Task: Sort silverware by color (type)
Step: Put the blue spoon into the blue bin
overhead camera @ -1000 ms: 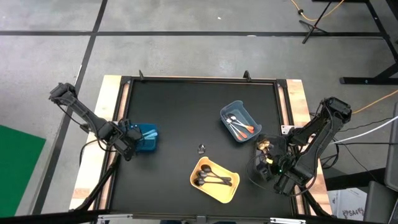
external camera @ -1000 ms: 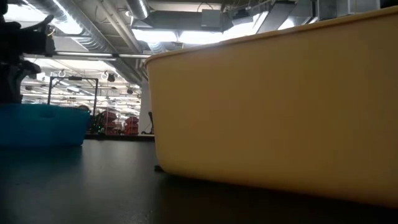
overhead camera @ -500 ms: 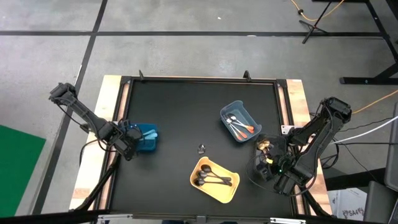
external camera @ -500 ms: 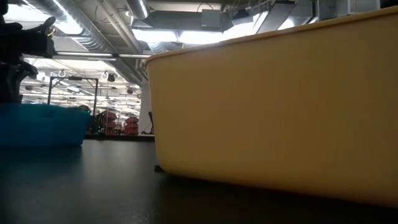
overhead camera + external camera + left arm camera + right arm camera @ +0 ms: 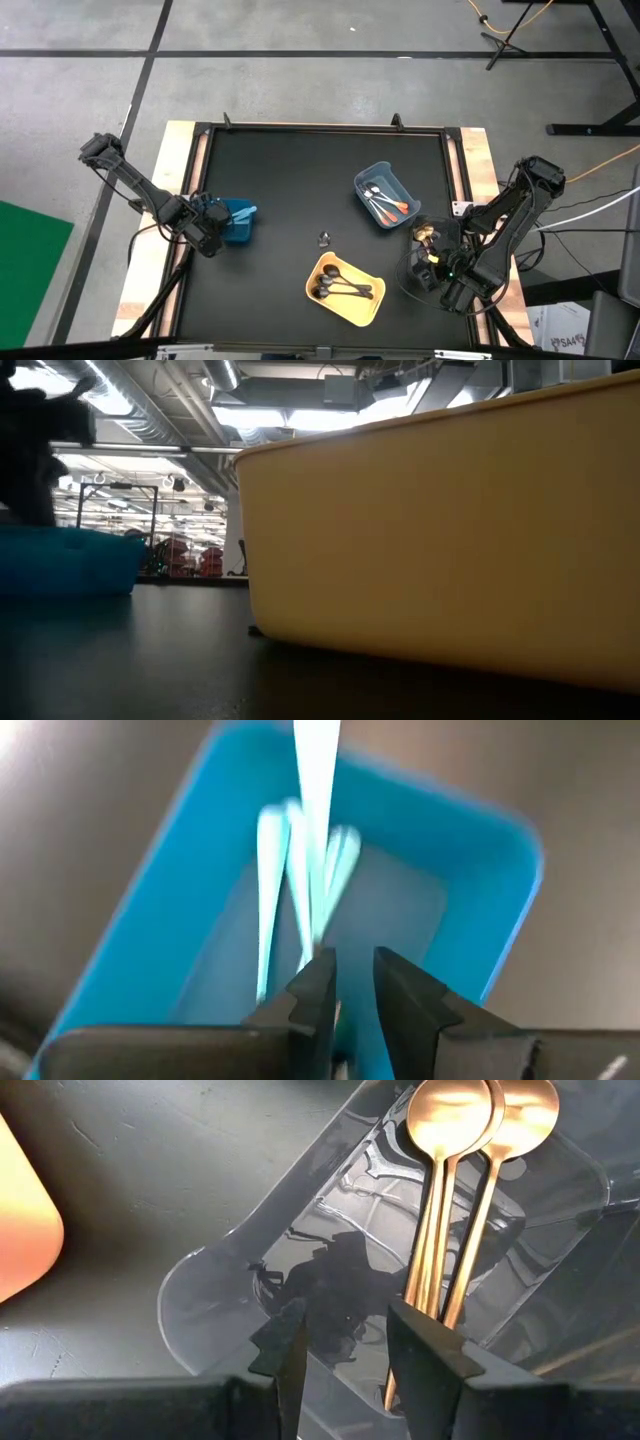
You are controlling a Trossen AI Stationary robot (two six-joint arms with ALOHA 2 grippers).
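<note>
On the table, high view: four containers each hold one sort of spoon, and I see no spoon lying loose on the black table top point(image 5: 290, 180)
Blue bin, left side: the blue bin point(image 5: 236, 223) holds light-blue spoons point(image 5: 300, 870); one of them stands up over the rim, blurred in the left wrist view
Left gripper: the left gripper point(image 5: 348, 990) hangs right over this bin, fingers a little apart, nothing between them that I can see; I judge it is letting a spoon go
Grey-blue bin: the grey-blue bin point(image 5: 372, 178) holds the orange-handled spoons point(image 5: 392, 207)
Yellow bin: the yellow bin point(image 5: 372, 308) holds the black spoons point(image 5: 338, 289)
Clear tray, right side: the clear tray point(image 5: 250, 1230) holds the gold spoons point(image 5: 470, 1140)
Right gripper: the right gripper point(image 5: 345, 1340) waits above the clear tray, fingers spread, grasping nothing
Small thing at centre: a small object point(image 5: 324, 239), too small to tell what
Progress: sorting looks nearly finished or finished
</note>
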